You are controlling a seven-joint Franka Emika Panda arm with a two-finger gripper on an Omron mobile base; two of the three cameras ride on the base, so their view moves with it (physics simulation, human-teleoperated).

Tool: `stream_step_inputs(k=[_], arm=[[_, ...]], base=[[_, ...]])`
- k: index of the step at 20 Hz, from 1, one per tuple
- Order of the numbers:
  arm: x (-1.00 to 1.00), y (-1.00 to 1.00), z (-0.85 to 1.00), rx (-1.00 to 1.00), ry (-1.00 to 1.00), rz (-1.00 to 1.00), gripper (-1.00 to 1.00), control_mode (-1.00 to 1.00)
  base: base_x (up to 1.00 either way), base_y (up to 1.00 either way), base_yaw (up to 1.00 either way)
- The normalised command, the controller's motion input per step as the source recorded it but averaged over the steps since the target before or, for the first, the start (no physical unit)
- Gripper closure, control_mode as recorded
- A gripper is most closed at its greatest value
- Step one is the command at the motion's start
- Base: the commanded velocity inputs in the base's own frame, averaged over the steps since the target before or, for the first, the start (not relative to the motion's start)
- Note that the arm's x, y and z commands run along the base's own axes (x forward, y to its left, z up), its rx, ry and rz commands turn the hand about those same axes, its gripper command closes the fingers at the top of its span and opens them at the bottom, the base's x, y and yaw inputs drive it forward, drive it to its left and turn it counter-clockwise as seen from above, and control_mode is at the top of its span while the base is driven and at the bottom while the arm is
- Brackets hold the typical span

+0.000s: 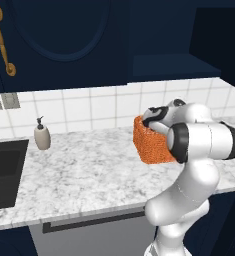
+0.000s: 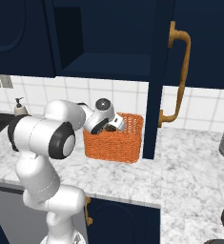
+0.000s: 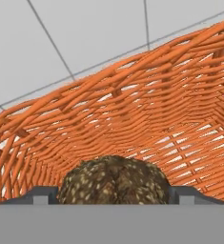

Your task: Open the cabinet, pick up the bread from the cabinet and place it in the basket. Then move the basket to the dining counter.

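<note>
The white arm is bent low over the marble counter with a black sink (image 1: 89, 170), its gripper (image 2: 117, 125) dipped into the orange woven-mesh rectangular basket (image 2: 114, 145); from the hand camera a brown, seed-speckled round loaf of bread (image 3: 114, 180) sits between the two dark fingertips (image 3: 43, 194), inside the basket's upright mesh walls; the jaws stand wide, about the loaf's own width, and whether they are pinching it or have let go I cannot tell, since the tips are barely visible at either side.

I'd judge the step in hand to be setting the bread down in the basket; done well, that means the loaf resting on the basket floor before the fingers part fully, then the hand lifting straight up so neither finger catches the weave or drags the light basket along.

For room: the dark navy wall cabinet (image 2: 99, 33) hangs above with its shelf open; its door with the curved gold handle (image 2: 178, 71) stands swung out, its edge just beside the basket's right side in the right base view, so a rising hand should stay clear of that door and the cabinet's underside; the white tiled wall is close behind the basket; a small soap dispenser (image 1: 42, 135) stands well apart near the sink; open marble lies in front, the better way out.
</note>
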Motion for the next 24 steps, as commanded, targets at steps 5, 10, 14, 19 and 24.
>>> stream_step_inputs(k=[5, 10, 14, 19, 24], arm=[[0.11, 0.0, -0.32, 0.01, 0.0, 0.0, 1.0, -1.0], [0.2, -0.01, -0.09, 0.0, 0.0, 0.0, 1.0, -1.0], [0.39, 0.0, -0.03, 0.0, 0.0, 0.0, 1.0, -1.0], [0.28, -0.02, -0.1, 0.0, 0.0, 0.0, 1.0, -1.0], [0.24, 0.0, -0.19, 0.01, 0.0, 0.0, 1.0, -1.0]], base=[[0.0, 0.0, 0.0], [0.0, 0.0, 0.0], [0.0, 0.0, 0.0], [0.0, 0.0, 0.0], [0.0, 0.0, 0.0]])
